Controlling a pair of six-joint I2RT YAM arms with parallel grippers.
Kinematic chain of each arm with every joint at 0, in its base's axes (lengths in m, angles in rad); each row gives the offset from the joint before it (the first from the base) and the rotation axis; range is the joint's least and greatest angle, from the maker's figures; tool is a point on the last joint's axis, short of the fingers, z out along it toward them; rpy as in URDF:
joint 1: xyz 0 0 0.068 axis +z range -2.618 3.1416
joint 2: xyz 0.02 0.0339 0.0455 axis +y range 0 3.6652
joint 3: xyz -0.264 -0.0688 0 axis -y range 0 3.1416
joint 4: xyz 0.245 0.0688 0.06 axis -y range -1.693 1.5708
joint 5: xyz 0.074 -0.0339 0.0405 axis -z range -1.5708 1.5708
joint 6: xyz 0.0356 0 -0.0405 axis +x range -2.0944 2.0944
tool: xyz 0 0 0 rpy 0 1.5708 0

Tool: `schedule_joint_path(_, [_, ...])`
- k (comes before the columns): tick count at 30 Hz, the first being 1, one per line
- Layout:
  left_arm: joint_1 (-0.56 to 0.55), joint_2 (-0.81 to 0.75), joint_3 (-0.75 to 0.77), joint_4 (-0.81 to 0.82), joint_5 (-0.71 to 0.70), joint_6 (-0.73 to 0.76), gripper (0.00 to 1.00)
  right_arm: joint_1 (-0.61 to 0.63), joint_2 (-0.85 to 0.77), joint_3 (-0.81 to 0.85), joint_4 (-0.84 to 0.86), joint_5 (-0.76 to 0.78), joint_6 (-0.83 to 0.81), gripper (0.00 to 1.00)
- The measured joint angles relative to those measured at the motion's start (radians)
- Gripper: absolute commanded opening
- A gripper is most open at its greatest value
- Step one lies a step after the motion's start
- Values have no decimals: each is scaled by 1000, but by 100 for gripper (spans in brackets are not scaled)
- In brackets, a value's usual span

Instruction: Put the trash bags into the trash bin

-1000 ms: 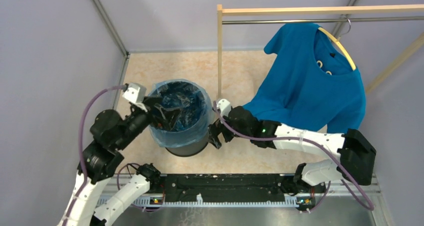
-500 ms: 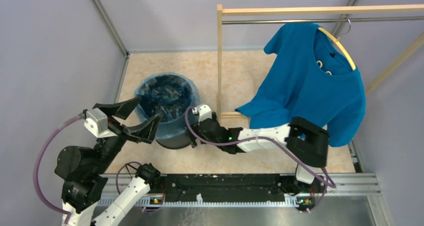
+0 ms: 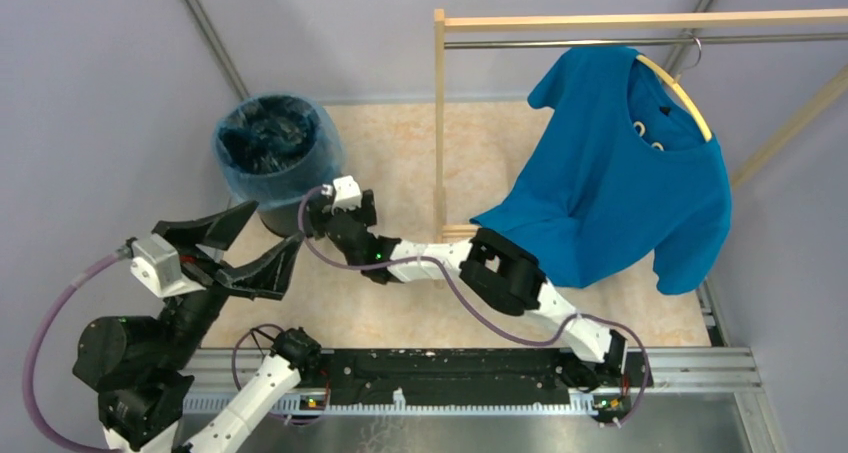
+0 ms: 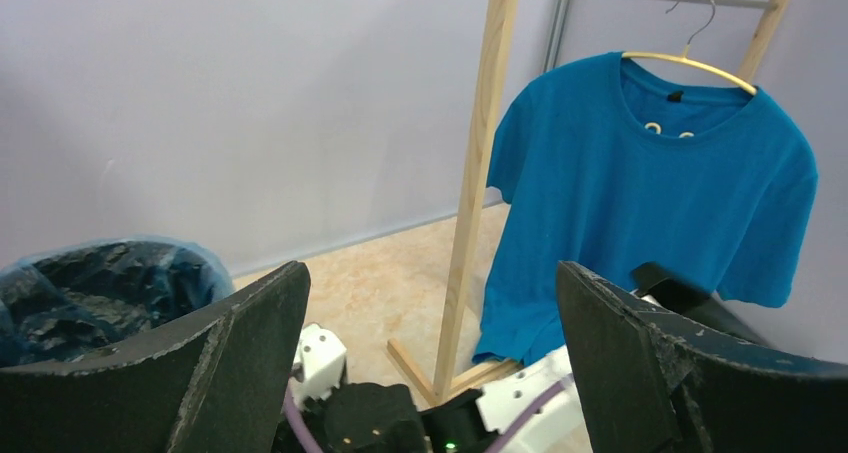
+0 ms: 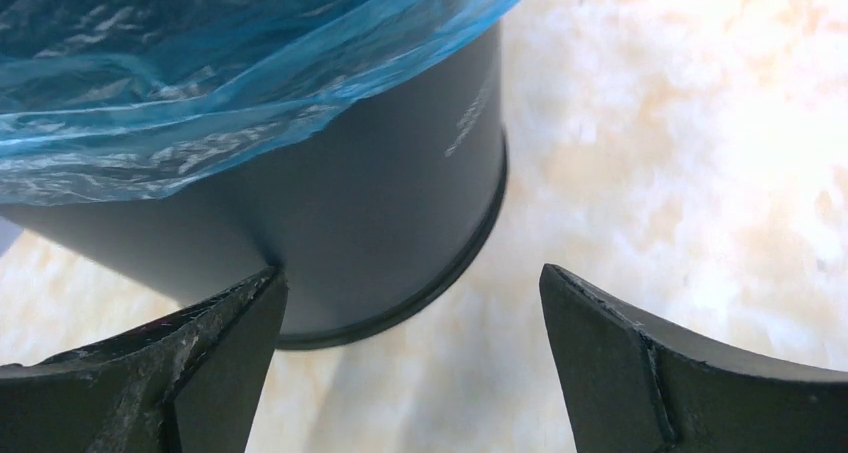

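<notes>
Bin and bag: the trash bin (image 3: 279,216) stands upright on the marbled beige floor (image 3: 400,153). The trash bag (image 3: 300,171) sits inside it as a liner. Its light-blue film is folded out over the bin's rim and hangs partway down the bin's outer wall. In the right wrist view the film (image 5: 200,73) is crinkled and covers the upper part of the bin (image 5: 380,203). Below it the black wall is bare and carries a faint pale marking. The bin's base rests flat on the floor.

My right gripper (image 3: 340,209): just beside the bin, low against its bare lower wall. The jaws are spread wide with nothing between them. From the wrist camera (image 5: 410,273), one finger lies in front of the bin's base and the other is out over open floor. I cannot tell whether the near finger touches the wall.

My left gripper (image 3: 277,223): on the near side of the bin, raised above it and apart from it. The jaws are spread wide and hold nothing. In its own camera (image 4: 430,273) the bag-lined mouth of the bin (image 4: 100,283) shows past the left finger.

Other items: a wooden rack (image 3: 438,113) stands to the right of the bin. A blue T-shirt (image 3: 620,163) hangs farther right on a hanger (image 3: 680,93), well apart from the bin.
</notes>
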Motion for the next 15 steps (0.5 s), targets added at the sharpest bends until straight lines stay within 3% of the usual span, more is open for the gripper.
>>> schedule_joint_path(3, [0,0,34,-17,-1,-7,99,-30,99,145,37,22,-79,98])
schedule_joint_path(8, [0,0,43,-54,-7,-27,99,-71,96,148,50,-12,-155,99])
schedule_joint_path(10, [0,0,35,-61,-13,-37,99,-80,11,29,16,-80,-153,99])
schedule_joint_path(15, [0,0,-5,-52,-21,-51,99,-64,-374,-389,-40,-278,-81,99])
